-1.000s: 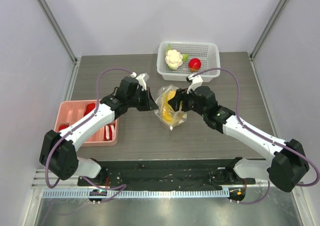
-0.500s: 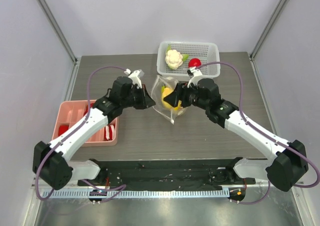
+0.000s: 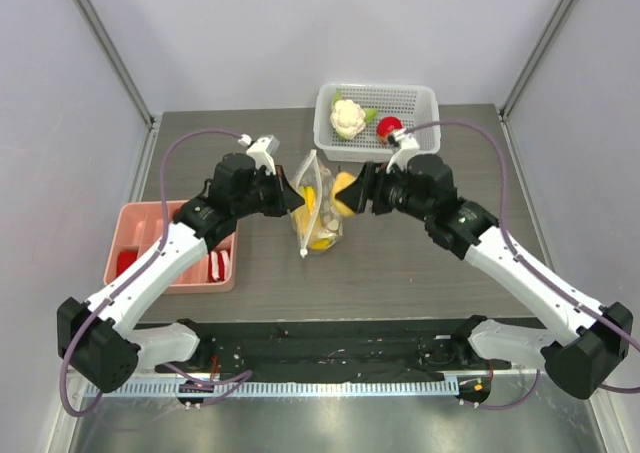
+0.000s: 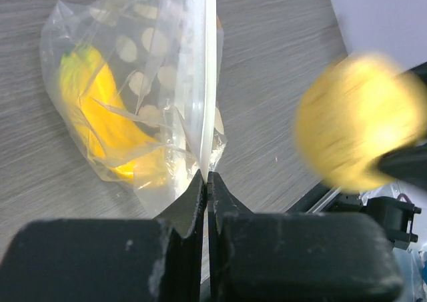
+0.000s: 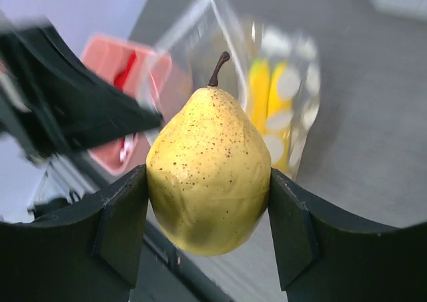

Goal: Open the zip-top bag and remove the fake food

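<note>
1. The left gripper is pressing its two fingers tight together on a thin edge of the zip-top bag. It is pinching the plastic so the bag is hanging down and is not flopping flat.
2. The bag is sitting in the middle of the table, between the two arms. I cannot tell if its bottom is touching the table.
3. The right gripper is squeezing a yellow pear between its two fingers, one on each fat side. The pear is standing stem up, so it is not slipping out.
4. The pear is outside the bag, just beside it on the right. I think the left gripper is holding the bag steady so the pear is coming out alone.
5. A yellow banana bunch is lying low inside the bag. So the job is looking only partly done.
6. The white basket is waiting at the far side of the table. A cauliflower and a red fruit are lying in it, so the pear is probably going there too.
7. The pink tray is sitting at the left, well apart from the bag.
</note>
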